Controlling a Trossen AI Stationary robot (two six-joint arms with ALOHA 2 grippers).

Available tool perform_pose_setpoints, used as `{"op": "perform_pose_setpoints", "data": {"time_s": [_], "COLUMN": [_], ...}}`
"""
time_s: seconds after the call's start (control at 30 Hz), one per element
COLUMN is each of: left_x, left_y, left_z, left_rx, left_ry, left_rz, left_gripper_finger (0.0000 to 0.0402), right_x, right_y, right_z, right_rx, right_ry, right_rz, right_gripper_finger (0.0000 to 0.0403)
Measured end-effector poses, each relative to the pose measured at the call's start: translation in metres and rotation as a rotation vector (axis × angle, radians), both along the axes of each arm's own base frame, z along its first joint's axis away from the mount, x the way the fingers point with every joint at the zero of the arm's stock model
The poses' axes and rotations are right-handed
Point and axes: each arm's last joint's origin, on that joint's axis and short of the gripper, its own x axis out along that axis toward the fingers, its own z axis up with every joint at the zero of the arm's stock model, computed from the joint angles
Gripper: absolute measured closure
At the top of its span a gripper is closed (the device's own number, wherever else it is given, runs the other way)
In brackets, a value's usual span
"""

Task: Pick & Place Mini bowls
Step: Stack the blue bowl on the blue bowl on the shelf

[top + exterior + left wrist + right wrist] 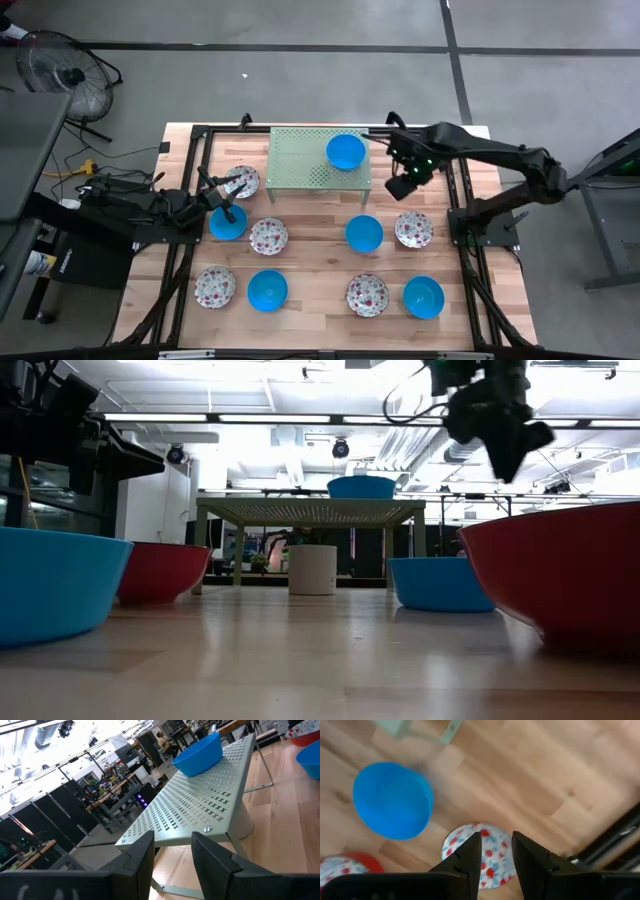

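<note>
Several mini bowls rest on their bases on the wooden table, some blue [364, 233], some white with red floral speckle [413, 229]. One more blue bowl [345, 152] sits on the pale green perforated rack [305, 160]. My right gripper [400, 186] hangs open above the table, just right of the rack, pointing down. Its wrist view shows a floral bowl [492, 845] below the fingers and a blue bowl [392, 800] beside it. My left gripper [218, 192] stays open and empty at the table's left, level, facing the rack [200, 805].
The rack stands on legs at the table's far middle, with a white cylinder [313, 569] under it. A black frame [462, 215] borders the table. More bowls fill the near rows [267, 290]. A fan [60, 75] stands on the floor beyond the far left corner.
</note>
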Motion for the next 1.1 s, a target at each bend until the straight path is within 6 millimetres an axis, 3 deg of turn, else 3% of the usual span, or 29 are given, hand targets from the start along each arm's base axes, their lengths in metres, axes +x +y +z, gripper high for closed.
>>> {"op": "perform_pose_setpoints", "data": {"time_s": [0.2, 0.53, 0.93, 1.1], "left_x": [0.000, 0.000, 0.000, 0.000], "left_y": [0.000, 0.000, 0.000, 0.000], "left_z": [0.000, 0.000, 0.000, 0.000], "left_rx": [0.000, 0.000, 0.000, 0.000], "left_ry": [0.000, 0.000, -0.001, 0.000], "left_rz": [0.000, 0.001, 0.000, 0.001], "left_gripper_finger": [0.0275, 0.0275, 0.0275, 0.0275], "right_x": [-0.008, 0.012, 0.040, 0.058], "right_y": [0.019, 0.046, 0.089, 0.103], "right_z": [-0.030, -0.074, -0.096, -0.095], "right_rx": [0.062, 0.040, 0.117, 0.105], "right_ry": [-0.013, -0.108, -0.109, -0.179], "right_rz": [-0.006, 0.171, 0.119, 0.305], "right_gripper_finger": [0.0306, 0.0306, 0.0306, 0.0307]}}
